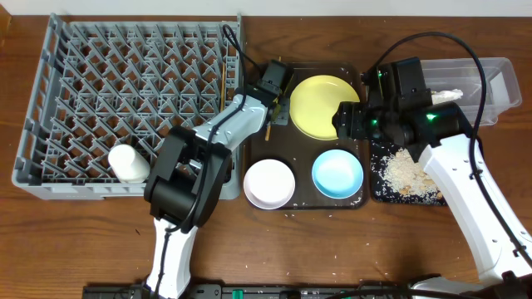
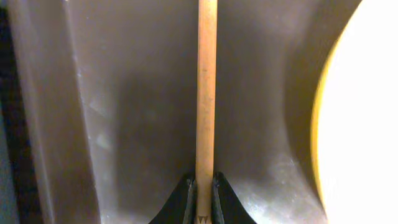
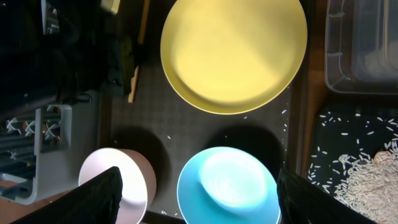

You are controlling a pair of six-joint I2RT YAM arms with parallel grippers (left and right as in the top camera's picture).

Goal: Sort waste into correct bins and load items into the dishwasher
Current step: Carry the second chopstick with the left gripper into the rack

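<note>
The left fingers [image 2: 180,205], black & tapering, clench on a thin wooden chopstick [image 2: 206,93], pinching it partway along btwn their tips. The stick runs straight away from them, pale tan w/ fine grain, over the smooth dark brown serving tray [image 2: 124,93]. Tiny dark zigzag marks on the stick by the fingertips are too small to read as lettering. Just beside the stick curves the rim of the round yellow plate [image 2: 348,124], matte & even in colour, sitting at the back of that tray.

The right fingers [image 3: 96,199] stand spread wide, grasping nothing. They hang above the serving tray w/ the light blue bowl [image 3: 227,186] showing btwn them. That bowl is round & glossy. A white bowl [image 1: 269,183], same shape, sits just beside it at the tray's front left.

Right of the serving tray, a shallow glossy black tray [image 1: 378,195] holds a heap of beige rice-like crumbs [image 1: 407,170]; a few strays dot the serving tray & the wood in front. Behind the black tray is a clear rectangular plastic tub [image 1: 499,79] w/ a crumpled white napkin [image 1: 445,95] inside.

Left of the serving tray sits the square grey plastic rack [image 1: 83,83], a lattice of upright pegs, w/ a small white cup [image 1: 129,162] near its front edge. All rest on a brown wood-grain worktop [image 1: 332,249].
</note>
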